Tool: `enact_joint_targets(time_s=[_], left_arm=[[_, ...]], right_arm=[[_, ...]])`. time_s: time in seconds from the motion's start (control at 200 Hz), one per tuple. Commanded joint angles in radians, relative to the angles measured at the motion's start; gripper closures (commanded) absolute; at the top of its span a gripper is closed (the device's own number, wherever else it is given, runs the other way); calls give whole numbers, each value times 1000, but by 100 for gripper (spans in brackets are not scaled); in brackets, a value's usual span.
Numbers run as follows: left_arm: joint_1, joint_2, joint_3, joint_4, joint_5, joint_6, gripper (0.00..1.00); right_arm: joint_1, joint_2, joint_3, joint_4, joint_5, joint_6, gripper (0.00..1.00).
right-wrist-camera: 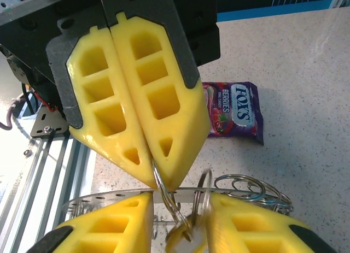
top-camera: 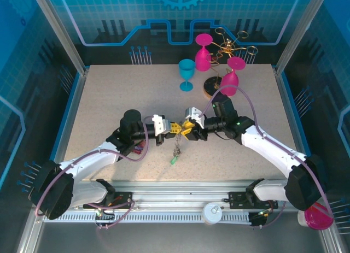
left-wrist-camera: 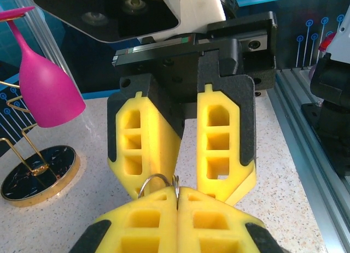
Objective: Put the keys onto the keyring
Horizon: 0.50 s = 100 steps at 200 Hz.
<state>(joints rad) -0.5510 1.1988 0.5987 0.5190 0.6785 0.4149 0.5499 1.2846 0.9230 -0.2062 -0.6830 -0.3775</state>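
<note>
1. Pinching a thin wire loop [right-wrist-camera: 160, 183] at their very tips, the yellow fingers [right-wrist-camera: 164, 100] of the left gripper [right-wrist-camera: 157, 179] are seen pressed flat together at upper centre of the right wrist view.
2. At the bottom of that view the right gripper [right-wrist-camera: 180, 206] is shown with its own fingers [right-wrist-camera: 109, 231] parted. A second wire loop [right-wrist-camera: 204, 182] and a blurred key [right-wrist-camera: 183, 236] are framed in the gap, and contact with either pad cannot be told.
3. The keyring [right-wrist-camera: 104, 200], a flat rim pierced with small holes, is pictured running across just below the left fingertips. More loops [right-wrist-camera: 249, 187] are bunched at lower right.
4. In the top view both grippers are shown tip to tip at the centre of the speckled table [top-camera: 109, 100]. A strand of keys [top-camera: 177, 148] is hung beneath them, ending in a green tag [top-camera: 173, 160].
5. A Fox's Berries candy packet [right-wrist-camera: 232, 111] is seen lying flat on the table at centre right of the right wrist view.
6. At upper centre of the top view, a blue goblet [top-camera: 186, 74] is stood upright. Beside it, pink glasses [top-camera: 203, 52] are hung upside down on a gold wire rack [top-camera: 229, 45].
</note>
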Motion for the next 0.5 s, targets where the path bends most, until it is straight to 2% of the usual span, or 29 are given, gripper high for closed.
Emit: enact_joint_targets(time_s=[0.0, 0.185, 0.31, 0.495], left_arm=[[-4, 7, -10, 66, 56, -23, 100], [-2, 13, -7, 65, 81, -28, 100], [1, 16, -6, 89, 88, -41, 100], [4, 10, -6, 84, 101, -43, 100]], right_arm=[[-17, -17, -14, 42, -13, 5, 72], [-29, -49, -32, 35, -14, 0, 78], [-30, -49, -30, -14, 1, -21, 68], [-35, -73, -70, -35, 4, -13, 72]])
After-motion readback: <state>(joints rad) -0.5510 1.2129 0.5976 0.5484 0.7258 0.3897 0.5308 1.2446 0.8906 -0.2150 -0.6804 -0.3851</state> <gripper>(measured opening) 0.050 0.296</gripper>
